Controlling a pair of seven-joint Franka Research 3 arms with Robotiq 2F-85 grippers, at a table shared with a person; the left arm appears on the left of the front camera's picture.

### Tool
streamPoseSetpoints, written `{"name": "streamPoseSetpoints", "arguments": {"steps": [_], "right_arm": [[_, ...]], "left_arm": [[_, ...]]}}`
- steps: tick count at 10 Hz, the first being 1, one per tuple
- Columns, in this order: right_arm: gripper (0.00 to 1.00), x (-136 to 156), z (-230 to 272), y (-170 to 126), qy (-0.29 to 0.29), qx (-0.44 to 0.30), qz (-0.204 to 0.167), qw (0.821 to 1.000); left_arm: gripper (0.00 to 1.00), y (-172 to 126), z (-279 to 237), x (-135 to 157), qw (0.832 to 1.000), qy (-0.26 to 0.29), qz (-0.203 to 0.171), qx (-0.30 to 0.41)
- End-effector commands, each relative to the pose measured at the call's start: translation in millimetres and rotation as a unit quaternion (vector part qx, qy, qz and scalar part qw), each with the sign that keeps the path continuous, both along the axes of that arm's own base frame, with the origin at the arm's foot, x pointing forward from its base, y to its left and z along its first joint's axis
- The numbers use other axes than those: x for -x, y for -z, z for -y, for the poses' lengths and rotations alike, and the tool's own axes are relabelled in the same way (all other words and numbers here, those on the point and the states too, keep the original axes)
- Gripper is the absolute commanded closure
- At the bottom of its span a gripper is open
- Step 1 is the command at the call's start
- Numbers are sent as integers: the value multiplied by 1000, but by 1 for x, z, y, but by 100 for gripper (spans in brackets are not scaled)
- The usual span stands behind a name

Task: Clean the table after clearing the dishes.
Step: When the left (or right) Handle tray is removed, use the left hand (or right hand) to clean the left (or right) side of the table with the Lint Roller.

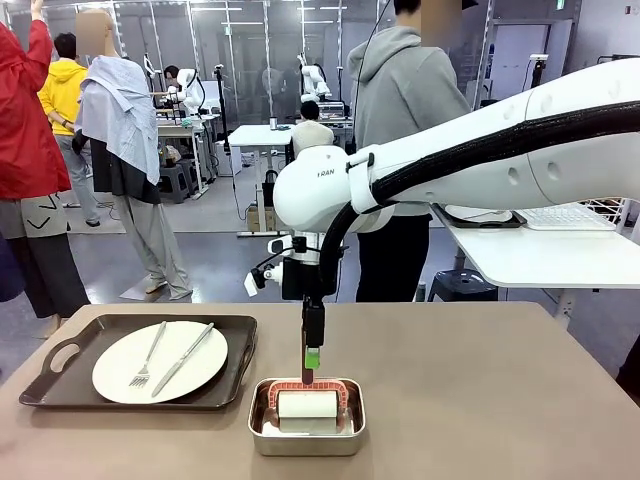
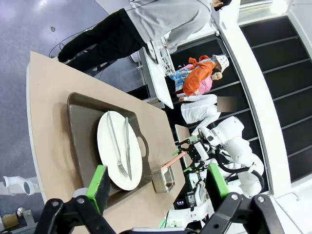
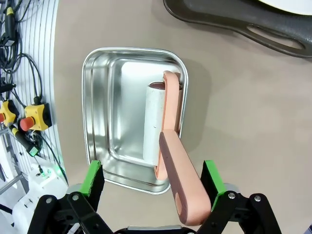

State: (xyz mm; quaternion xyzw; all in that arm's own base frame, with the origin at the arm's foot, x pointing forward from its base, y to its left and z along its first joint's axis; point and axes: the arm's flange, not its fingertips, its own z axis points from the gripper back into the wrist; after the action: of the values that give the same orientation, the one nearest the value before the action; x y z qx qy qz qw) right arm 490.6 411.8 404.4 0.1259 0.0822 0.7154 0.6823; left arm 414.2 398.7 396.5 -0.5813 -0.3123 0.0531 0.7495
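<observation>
On the left of the brown table (image 1: 480,380) lies a dark handled tray (image 1: 60,385) carrying a white plate (image 1: 115,375) with a fork (image 1: 150,358) and a knife (image 1: 185,358). My right gripper (image 1: 312,350) points straight down over a small steel pan (image 1: 258,420) holding a lint roller (image 1: 307,405). In the right wrist view the roller's salmon handle (image 3: 180,180) rises between the open right gripper (image 3: 152,183), untouched by the green pads (image 3: 92,178). My left gripper (image 2: 158,187) is open off to the side, pointing nearly sideways toward the tray (image 2: 80,126) and plate (image 2: 108,146).
A person in a grey hoodie (image 1: 400,100) stands at the table's far side. A white table (image 1: 540,255) sits behind on the right. The tray's handle end (image 3: 234,24) lies close to the pan (image 3: 97,97). Bare tabletop stretches to the right of the pan.
</observation>
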Motion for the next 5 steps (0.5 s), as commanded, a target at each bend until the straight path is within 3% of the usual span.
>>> {"name": "streamPoseSetpoints", "arguments": {"steps": [1, 2, 3, 4, 5], "right_arm": [[0, 6, -1, 1, 3, -9, -3, 1000], [2, 5, -2, 1, 2, -10, -5, 1000], [18, 4, -2, -1, 0, -10, -6, 1000], [21, 4, -4, -2, 0, -10, -5, 1000], [37, 3, -5, -4, -1, -9, -3, 1000]], "left_arm": [[0, -2, -2, 3, 1000, -1, -1, -5], [0, -2, -2, 3, 1000, -1, -1, -5], [0, -2, -2, 3, 1000, -1, -1, -5], [0, -2, -2, 3, 1000, -1, -1, -5], [0, -2, -2, 3, 1000, -1, -1, -5]]}}
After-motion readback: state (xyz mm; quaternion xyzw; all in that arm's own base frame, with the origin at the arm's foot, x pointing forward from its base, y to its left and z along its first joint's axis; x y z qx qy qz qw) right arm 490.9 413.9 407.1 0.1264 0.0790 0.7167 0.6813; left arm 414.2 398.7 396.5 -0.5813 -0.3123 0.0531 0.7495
